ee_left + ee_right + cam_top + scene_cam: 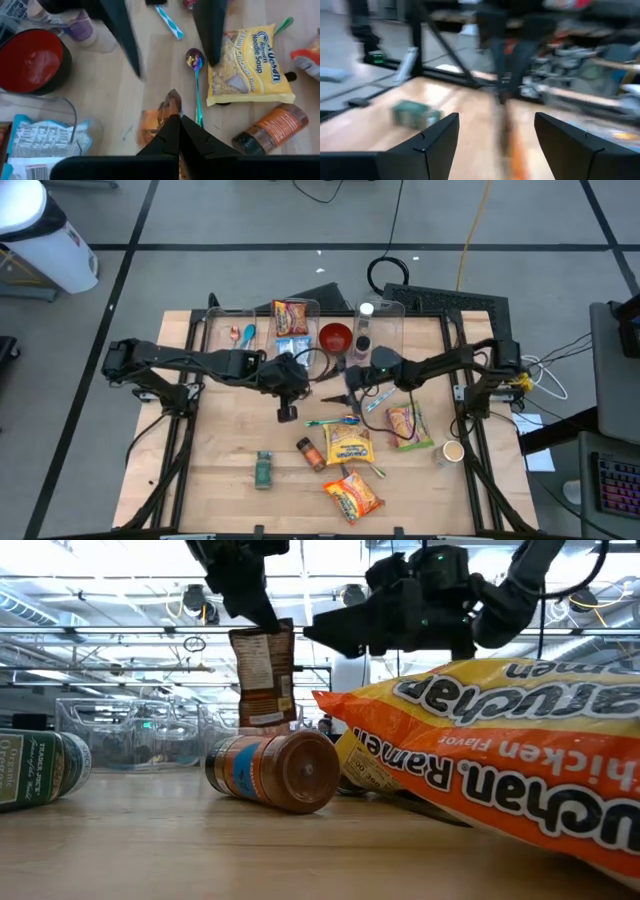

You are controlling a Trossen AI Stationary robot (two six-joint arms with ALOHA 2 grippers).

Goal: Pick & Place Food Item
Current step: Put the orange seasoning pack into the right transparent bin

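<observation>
A small brown and orange food packet (262,675) hangs above the middle of the table, and my left gripper (178,131) is shut on it. In the high view my left gripper (287,402) reaches in from the table's left. My right gripper (328,396) stands open just to the packet's right, its fingers level and pointing toward the table's left. The packet shows between them in the right wrist view (495,137). In the low view my right gripper (345,635) shows beside the hanging packet. Both its fingers (120,40) show dark in the left wrist view. My left gripper pinches the packet's upper edge (255,633) between its two shut fingers, slanting down from above. In the left wrist view the packet (162,117) shows just past the fingertips. It hangs upright below the fingers, clear of the table.
On the table lie a yellow noodle soup packet (347,445), an orange spice jar (310,453), a green jar (263,469), a ramen packet (352,495), another packet (405,425) and a shiny spoon (195,65). A red bowl (335,337) and clear bins (230,330) stand at the far edge.
</observation>
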